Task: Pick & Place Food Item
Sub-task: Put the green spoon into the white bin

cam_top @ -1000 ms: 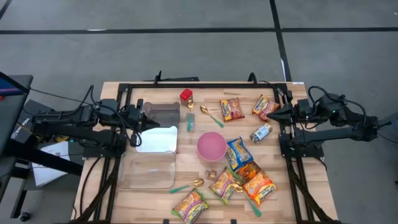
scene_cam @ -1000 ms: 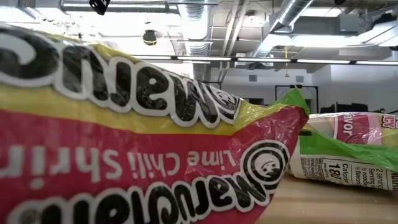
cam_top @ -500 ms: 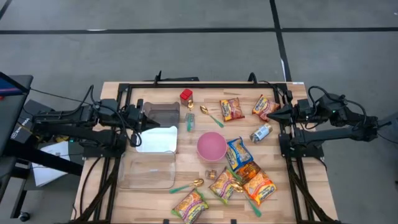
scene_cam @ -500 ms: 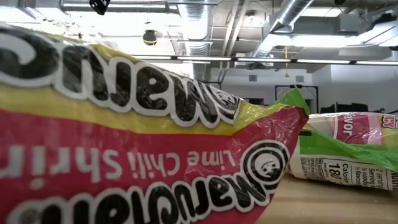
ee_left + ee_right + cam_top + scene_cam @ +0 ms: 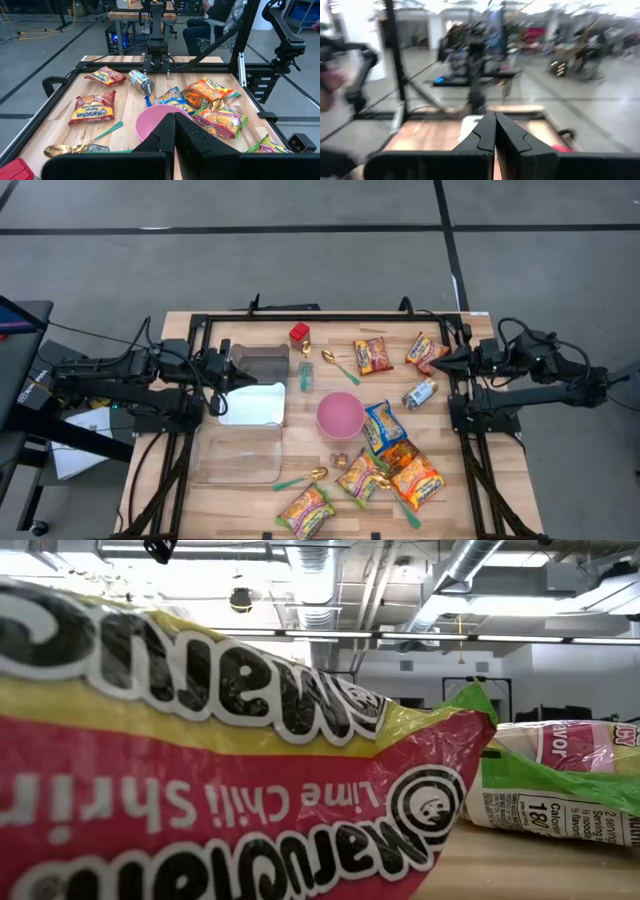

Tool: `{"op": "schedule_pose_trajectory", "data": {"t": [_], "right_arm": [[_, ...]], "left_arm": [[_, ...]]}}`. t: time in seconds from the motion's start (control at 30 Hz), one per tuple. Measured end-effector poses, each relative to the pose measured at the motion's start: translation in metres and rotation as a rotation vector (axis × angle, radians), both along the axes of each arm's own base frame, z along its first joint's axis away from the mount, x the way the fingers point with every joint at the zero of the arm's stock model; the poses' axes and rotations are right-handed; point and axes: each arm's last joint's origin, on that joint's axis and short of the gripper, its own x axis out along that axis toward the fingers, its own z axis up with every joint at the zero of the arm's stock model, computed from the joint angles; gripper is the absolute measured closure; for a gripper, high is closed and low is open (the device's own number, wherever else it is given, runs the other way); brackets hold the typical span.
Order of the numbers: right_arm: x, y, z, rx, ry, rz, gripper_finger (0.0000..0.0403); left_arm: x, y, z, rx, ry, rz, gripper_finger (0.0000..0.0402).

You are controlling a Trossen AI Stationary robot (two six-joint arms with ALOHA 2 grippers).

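Several instant-noodle packets lie flat on the wooden table: two at the far right (image 5: 372,355) (image 5: 427,351) and a cluster at the near right (image 5: 400,465). A pink bowl (image 5: 340,414) stands at the middle, and it also shows in the left wrist view (image 5: 155,125). My left gripper (image 5: 250,380) hovers shut at the table's left side, with its shut fingers (image 5: 175,127) pointing across the table. My right gripper (image 5: 437,361) hovers shut at the right side, seen in its own wrist view (image 5: 495,125). Neither holds anything. One packet (image 5: 200,770) fills the low view.
A silver can (image 5: 420,393) lies on its side at the right. Clear containers (image 5: 245,455) and a dark one (image 5: 262,360) stand at the left. A red-capped item (image 5: 299,332) and gold spoons with green handles (image 5: 338,362) (image 5: 300,477) are also there. A black frame (image 5: 330,315) rims the table.
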Motion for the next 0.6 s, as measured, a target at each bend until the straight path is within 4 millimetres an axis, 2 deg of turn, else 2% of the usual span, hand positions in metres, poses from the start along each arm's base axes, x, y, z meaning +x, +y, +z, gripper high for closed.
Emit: {"op": "schedule_pose_trajectory", "data": {"t": [0.13,0.3,0.37,0.6], "right_arm": [[0.001,-0.001,0.010,0.009,-0.099,-0.024,0.0403],[0.000,-0.001,0.020,0.184,-0.216,0.012,0.0403],[-0.001,-0.001,0.025,0.195,-0.265,0.016,0.0403],[0.000,0.000,0.027,0.314,-0.296,0.047,0.0403]], "left_arm": [[0.000,0.000,0.000,0.000,0.000,0.000,0.0402],[0.001,0.000,0.002,-0.035,-0.020,0.008,0.0402],[0.001,0.000,0.004,-0.046,-0.046,0.010,0.0402],[0.002,0.000,0.016,-0.059,-0.163,0.009,0.0402]]}}
